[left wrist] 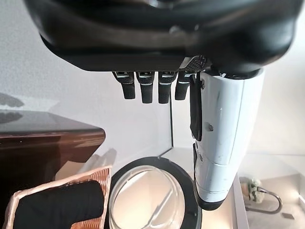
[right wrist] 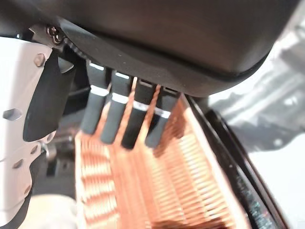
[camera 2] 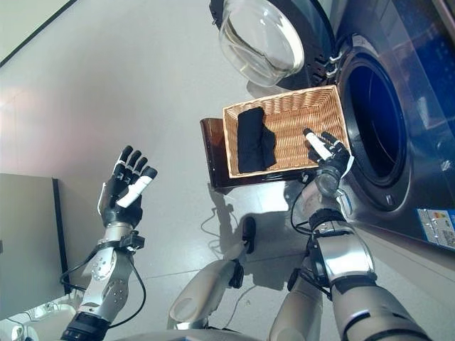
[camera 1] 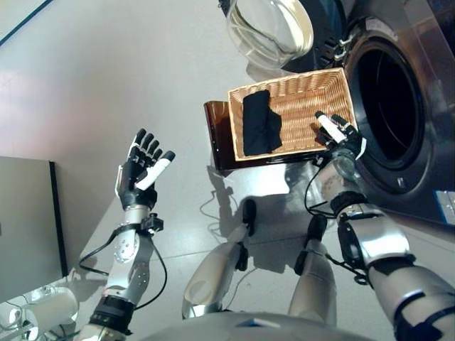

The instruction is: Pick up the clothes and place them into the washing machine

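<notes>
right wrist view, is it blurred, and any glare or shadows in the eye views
Right wrist view: the wicker basket and the surroundings beyond it are soft, and the right hand is only slightly sharper. Left eye view: glare on the glass door; shadows on the floor below the basket.

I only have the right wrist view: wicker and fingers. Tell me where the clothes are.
Observer: One dark folded garment lies at the basket's left end; your right hand is open at the right end.
Operator: Report the washing machine.
Observer: It stands right beside the basket, its glass door swung open.
Operator: Now the left hand.
Observer: It is raised, open and empty, away from the basket.
</notes>
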`<state>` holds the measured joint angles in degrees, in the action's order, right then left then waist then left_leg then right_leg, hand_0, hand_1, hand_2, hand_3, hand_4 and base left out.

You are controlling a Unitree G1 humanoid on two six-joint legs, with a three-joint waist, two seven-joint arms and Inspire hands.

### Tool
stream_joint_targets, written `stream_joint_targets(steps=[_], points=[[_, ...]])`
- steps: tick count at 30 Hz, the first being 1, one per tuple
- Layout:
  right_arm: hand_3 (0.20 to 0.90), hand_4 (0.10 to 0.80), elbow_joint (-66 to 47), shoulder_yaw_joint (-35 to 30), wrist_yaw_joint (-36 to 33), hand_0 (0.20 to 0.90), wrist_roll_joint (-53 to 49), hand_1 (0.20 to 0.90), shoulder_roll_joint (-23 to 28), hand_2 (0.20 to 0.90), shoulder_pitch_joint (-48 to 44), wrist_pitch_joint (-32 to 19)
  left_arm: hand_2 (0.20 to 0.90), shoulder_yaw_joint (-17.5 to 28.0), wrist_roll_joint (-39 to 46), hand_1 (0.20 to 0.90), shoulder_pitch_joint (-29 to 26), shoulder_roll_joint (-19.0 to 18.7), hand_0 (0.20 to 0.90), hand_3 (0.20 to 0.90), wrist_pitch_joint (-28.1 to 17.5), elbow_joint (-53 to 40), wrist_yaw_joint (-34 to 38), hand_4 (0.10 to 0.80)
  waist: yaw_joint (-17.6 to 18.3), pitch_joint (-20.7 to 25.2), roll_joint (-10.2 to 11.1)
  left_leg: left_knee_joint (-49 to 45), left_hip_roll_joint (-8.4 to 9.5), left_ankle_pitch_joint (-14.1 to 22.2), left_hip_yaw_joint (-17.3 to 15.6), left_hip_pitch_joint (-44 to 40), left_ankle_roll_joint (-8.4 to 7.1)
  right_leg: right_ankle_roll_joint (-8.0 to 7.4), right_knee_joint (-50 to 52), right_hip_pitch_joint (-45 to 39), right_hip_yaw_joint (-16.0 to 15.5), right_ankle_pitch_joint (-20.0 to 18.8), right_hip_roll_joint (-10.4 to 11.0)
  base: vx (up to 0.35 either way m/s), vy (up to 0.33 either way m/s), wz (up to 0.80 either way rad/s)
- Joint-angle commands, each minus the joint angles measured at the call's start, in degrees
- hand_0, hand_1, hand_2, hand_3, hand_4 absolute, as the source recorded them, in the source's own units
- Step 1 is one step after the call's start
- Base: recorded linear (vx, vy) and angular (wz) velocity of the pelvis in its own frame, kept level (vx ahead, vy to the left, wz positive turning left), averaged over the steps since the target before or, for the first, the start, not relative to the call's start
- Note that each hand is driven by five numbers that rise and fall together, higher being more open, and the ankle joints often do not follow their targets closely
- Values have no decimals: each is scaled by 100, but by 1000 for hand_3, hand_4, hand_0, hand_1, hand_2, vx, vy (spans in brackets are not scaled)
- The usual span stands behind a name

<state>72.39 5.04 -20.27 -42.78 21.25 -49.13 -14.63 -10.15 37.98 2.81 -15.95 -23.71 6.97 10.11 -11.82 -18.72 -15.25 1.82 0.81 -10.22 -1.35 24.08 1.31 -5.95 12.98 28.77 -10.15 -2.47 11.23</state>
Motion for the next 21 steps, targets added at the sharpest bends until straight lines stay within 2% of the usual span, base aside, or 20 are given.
stream_joint_targets(steps=[1,2,3,4,5,6,7,8,9,11,12,13,15,21], points=[[900,800,-185,175,-73,900,277,900,2,900,-617,-210,900,304,-9,900,-259,-296,900,900,-518,-444,193,800,-224,-186,688,-842,102,649,-5,492,-372,29,-174,-309,-189,273,82,7,-89,42],[900,800,-182,174,-72,900,276,900,-1,900,-623,-211,900,306,-11,900,-262,-298,900,900,-517,-443,195,800,-219,-183,691,-852,104,652,1,505,-373,29,-166,-301,-194,278,85,9,-107,46],[900,800,-141,183,-79,900,224,900,-50,900,-650,-224,900,365,-77,900,-311,-342,900,900,-539,-401,239,800,-314,-286,881,-934,71,660,82,648,-405,43,-92,-240,-307,307,75,13,-101,36],[900,800,-111,181,-75,900,207,900,-60,900,-680,-228,900,410,-96,900,-334,-348,900,900,-553,-355,272,800,-360,-312,960,-960,59,668,111,715,-421,46,-71,-209,-358,324,69,124,-154,25],[900,800,-107,184,-75,900,174,900,-106,900,-694,-238,900,449,-128,900,-365,-348,900,900,-569,-310,302,800,-409,-317,1087,-979,42,830,185,719,-471,8,-55,-246,-365,483,56,137,-78,30],[900,800,-99,195,-67,900,151,900,-153,900,-705,-246,900,473,-154,900,-426,-368,900,900,-575,-273,324,800,-452,-355,1176,-1017,32,847,229,784,-481,12,-22,-213,-400,497,54,26,-41,36],[900,800,-97,186,-66,900,149,900,-158,900,-712,-250,900,475,-155,900,-433,-378,900,900,-577,-273,326,800,-457,-391,1164,-1043,33,705,196,861,-453,50,-22,-155,-455,368,67,42,-67,42],[900,800,-109,255,-37,900,70,900,-242,900,-757,-291,900,566,-175,900,-514,-398,900,900,-620,-217,387,800,-566,-458,1366,-1107,11,887,290,927,-506,19,52,-158,-499,551,30,36,-94,27],[900,800,-130,279,-17,900,23,900,-308,900,-770,-306,900,604,-206,900,-587,-425,900,900,-630,-190,421,800,-619,-508,1468,-1156,-6,907,331,1008,-514,22,90,-119,-554,576,21,147,-137,26],[900,800,-139,272,-13,900,-13,900,-359,900,-783,-316,900,631,-240,900,-640,-455,900,900,-626,-173,449,800,-652,-543,1538,-1204,-7,919,375,1091,-516,38,120,-77,-586,596,13,34,-48,24],[900,800,-174,289,9,900,-84,900,-471,900,-822,-343,900,687,-253,900,-723,-487,900,900,-645,-156,499,800,-736,-606,1670,-1255,-7,947,427,1194,-522,45,151,-45,-671,640,-18,38,-20,20],[900,800,-173,284,9,900,-85,900,-476,900,-828,-344,900,689,-255,900,-728,-494,900,900,-644,-157,503,800,-734,-605,1678,-1266,-6,951,430,1206,-523,45,155,-38,-674,644,-17,51,-52,21],[900,800,-152,285,10,900,-172,900,-595,900,-916,-362,900,750,-255,900,-823,-556,900,900,-647,-169,539,800,-891,-749,1853,-1358,7,977,532,1379,-528,59,229,30,-807,695,-35,24,-56,20],[900,800,-134,408,-19,900,-128,900,-767,900,-1147,-338,900,848,-237,900,-1010,-685,900,900,-684,-328,614,800,-1101,-1006,2000,-1611,53,1047,686,1783,-528,80,587,343,-1026,860,-39,2,-31,20]])
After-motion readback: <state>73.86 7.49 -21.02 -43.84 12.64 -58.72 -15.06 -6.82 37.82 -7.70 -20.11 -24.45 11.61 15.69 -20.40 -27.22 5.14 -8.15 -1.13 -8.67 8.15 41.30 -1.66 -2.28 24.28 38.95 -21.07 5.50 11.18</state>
